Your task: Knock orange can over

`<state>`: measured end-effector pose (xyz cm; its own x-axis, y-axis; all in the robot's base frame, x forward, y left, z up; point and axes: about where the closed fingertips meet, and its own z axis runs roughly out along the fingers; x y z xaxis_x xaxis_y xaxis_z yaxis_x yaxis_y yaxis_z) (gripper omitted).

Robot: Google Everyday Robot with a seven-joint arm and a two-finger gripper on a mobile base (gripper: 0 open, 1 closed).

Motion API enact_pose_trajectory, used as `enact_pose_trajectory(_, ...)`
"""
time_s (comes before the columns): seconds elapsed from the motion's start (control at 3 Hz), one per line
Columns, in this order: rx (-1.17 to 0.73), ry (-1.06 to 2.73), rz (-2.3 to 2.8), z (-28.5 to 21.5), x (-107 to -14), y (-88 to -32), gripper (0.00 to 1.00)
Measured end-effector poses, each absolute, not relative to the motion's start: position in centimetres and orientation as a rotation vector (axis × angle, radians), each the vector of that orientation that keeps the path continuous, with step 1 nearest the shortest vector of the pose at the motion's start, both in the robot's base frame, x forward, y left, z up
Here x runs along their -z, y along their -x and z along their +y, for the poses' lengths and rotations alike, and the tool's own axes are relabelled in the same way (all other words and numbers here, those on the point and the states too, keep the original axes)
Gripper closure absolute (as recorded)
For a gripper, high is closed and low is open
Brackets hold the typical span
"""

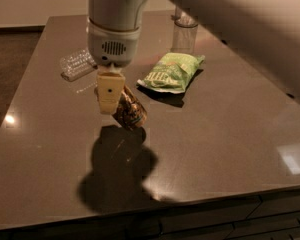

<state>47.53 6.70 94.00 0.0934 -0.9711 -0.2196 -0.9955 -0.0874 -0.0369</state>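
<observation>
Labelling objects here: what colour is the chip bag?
The chip bag is light green, seen in the camera view; the gripper hangs at the orange can.
</observation>
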Motion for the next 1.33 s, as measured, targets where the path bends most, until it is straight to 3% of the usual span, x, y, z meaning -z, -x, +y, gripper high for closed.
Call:
enact_pose_trajectory(1.0,-0.107,2.229,1.991,9.1,-91.2,-48.9,0.16)
enact_pose_trajectory(1.33,-0.105,2.218,2.019,9.4,-89.6,-49.3,0.00)
